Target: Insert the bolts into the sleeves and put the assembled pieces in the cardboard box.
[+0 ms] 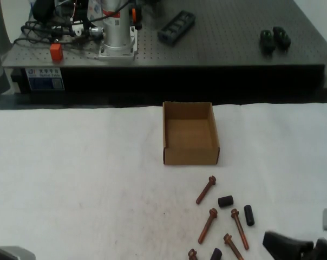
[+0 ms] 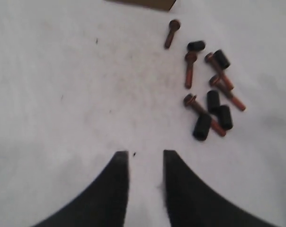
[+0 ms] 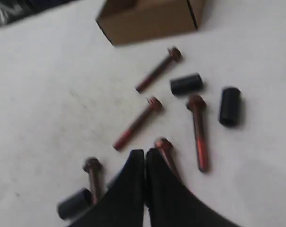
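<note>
Several copper-coloured bolts (image 1: 208, 225) and short black sleeves (image 1: 225, 201) lie loose on the white cloth in front of the open cardboard box (image 1: 189, 132), which has nothing in it. My right gripper (image 3: 145, 153) is shut with nothing in it; its tips hang just above one bolt (image 3: 166, 150), with another bolt (image 3: 136, 124) and a sleeve (image 3: 186, 84) farther out. It enters the high view at the bottom right (image 1: 267, 239). My left gripper (image 2: 145, 156) is open over bare cloth, well short of the cluster of bolts (image 2: 189, 68) and sleeves (image 2: 202, 126).
Behind the cloth stands a raised perforated metal bench (image 1: 217, 38) with a metal post (image 1: 118, 32), cables, an orange block (image 1: 56, 51) and dark parts. Bare cloth stretches left of the box and bolts. A grey piece of an arm (image 1: 12, 253) shows at the bottom left.
</note>
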You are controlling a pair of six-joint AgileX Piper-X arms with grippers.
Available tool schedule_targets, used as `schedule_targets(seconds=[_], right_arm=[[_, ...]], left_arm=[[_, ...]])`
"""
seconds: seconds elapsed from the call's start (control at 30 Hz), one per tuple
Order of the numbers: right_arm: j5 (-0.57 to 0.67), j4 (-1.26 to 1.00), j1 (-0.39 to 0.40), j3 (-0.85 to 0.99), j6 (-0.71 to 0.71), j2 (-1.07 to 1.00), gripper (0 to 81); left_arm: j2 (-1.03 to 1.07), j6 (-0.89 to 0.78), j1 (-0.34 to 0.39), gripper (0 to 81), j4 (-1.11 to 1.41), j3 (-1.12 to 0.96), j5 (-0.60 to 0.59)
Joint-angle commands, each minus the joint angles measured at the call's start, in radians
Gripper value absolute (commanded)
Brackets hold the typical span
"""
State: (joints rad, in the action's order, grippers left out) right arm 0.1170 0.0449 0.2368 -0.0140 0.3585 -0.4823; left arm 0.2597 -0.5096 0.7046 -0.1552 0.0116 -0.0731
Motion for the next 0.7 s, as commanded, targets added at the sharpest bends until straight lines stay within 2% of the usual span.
schedule_targets(seconds=[0.0,0.1,0.17,0.37,0.43,0.67], right_arm=[[0.027,-0.13,-0.001,0.016,0.076,-0.014,7.3],[0.024,-0.073,-0.001,0.104,0.041,-0.087,22.3],[-0.002,-0.003,-0.001,0.187,-0.018,-0.17,26.9],[-0.162,0.327,-0.003,0.48,-0.167,-0.579,26.9],[-0.179,0.412,-0.007,0.585,-0.196,-0.711,26.9],[-0.263,0.639,-0.016,0.878,-0.202,-1.083,26.9]], left_arm=[[-0.007,0.017,0.002,33.1,0.012,-0.012,0.001],[-0.007,0.017,0.002,33.1,0.039,-0.012,0.001],[-0.007,0.017,0.002,31.2,0.05,-0.012,0.001],[-0.005,0.045,0.002,28.5,0.076,-0.012,0.001],[-0.005,0.046,0.002,28.5,0.076,-0.012,0.001],[-0.005,0.046,0.002,28.5,0.076,-0.012,-0.023]])
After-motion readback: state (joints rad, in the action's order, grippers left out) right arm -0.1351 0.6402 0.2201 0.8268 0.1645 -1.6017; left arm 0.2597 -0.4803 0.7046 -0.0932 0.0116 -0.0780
